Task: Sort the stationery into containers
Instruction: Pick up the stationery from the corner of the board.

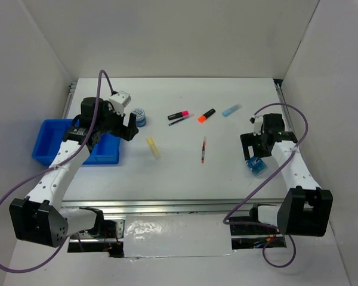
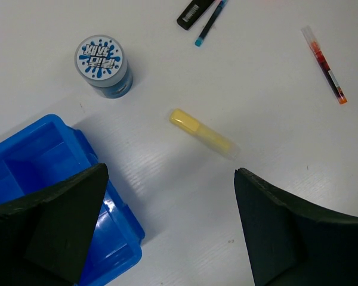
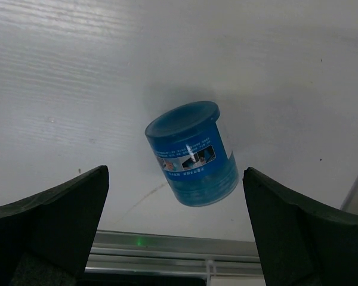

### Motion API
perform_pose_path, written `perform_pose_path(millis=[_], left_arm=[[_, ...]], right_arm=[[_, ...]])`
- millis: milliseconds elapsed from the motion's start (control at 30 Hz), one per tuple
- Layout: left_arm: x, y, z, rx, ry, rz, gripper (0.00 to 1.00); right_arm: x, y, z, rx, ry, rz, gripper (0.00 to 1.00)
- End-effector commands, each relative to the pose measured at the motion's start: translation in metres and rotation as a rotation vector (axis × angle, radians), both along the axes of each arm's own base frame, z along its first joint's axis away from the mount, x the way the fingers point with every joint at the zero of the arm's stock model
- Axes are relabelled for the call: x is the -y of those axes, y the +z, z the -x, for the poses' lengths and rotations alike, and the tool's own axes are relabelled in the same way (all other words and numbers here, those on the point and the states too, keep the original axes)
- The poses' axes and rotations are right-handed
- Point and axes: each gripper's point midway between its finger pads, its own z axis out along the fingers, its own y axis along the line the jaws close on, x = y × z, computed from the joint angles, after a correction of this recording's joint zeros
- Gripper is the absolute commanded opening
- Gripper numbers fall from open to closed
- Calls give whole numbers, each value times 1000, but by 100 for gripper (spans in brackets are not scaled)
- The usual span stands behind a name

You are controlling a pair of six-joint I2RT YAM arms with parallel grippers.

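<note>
A white table [image 1: 179,179] stands between white walls [image 1: 179,36].

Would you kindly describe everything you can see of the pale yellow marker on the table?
The pale yellow marker is a short stick, plastic by the look of it, opaque yellow at one end with a clearer, paler cap at the other. It lies flat and diagonal on the white table, to the right of the blue tray, touching nothing else.

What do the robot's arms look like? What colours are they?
The left arm and the right arm are made of white tube-like links with chunky black joints. A thin purple cable loops beside each one. The left gripper and the right gripper have black, wedge-shaped jaws.
</note>
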Motion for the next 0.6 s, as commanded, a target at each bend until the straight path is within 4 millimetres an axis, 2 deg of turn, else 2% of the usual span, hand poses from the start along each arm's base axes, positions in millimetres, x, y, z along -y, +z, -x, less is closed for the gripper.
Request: perform_pose_path(millis=[0,400,567], left_arm=[[10,13,6,62,-62,-6,99],[23,3,26,39,-148,-20,99],[27,-1,33,47,-183,-6,99]], right_arm=[[12,-12,8,-49,8,57,100],[20,-48,12,-212,78,105,100],[23,-69,13,-278,82,110,99]])
